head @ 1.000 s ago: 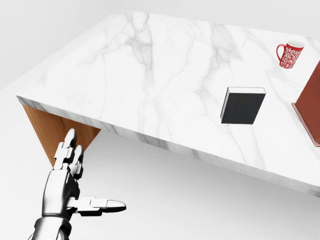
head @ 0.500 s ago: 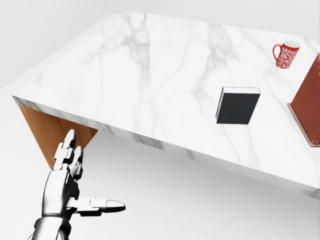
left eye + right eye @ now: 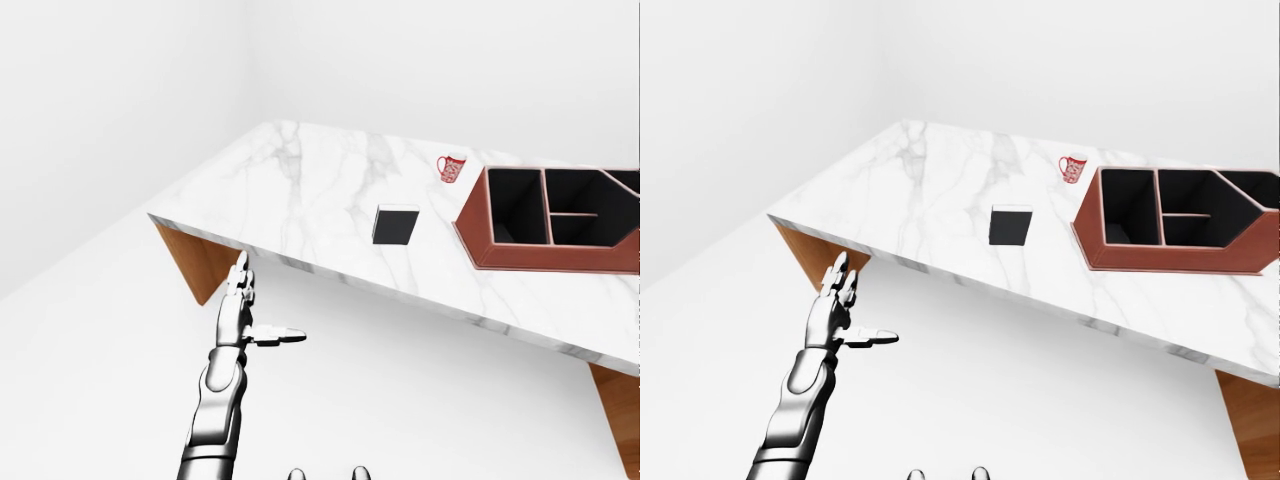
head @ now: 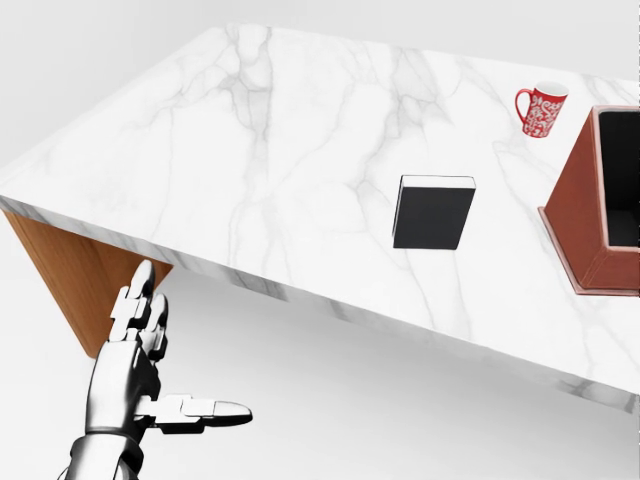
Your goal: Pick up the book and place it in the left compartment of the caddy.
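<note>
On the marble table, toward the right of the right-eye view, sits a red-brown caddy with dark compartments: a tall one at its left end and smaller ones to the right, all showing only dark interiors, with nothing visible inside. Left of the caddy and apart from it stands the book, upright on the marble, a black cover with a pale edge along its top. A red patterned mug stands above the book, near the caddy's upper corner. Well below and left of the book, off the table edge, the left hand hangs with fingers spread and released, thumb pointing right, holding nothing. The right hand is out of view.
</note>
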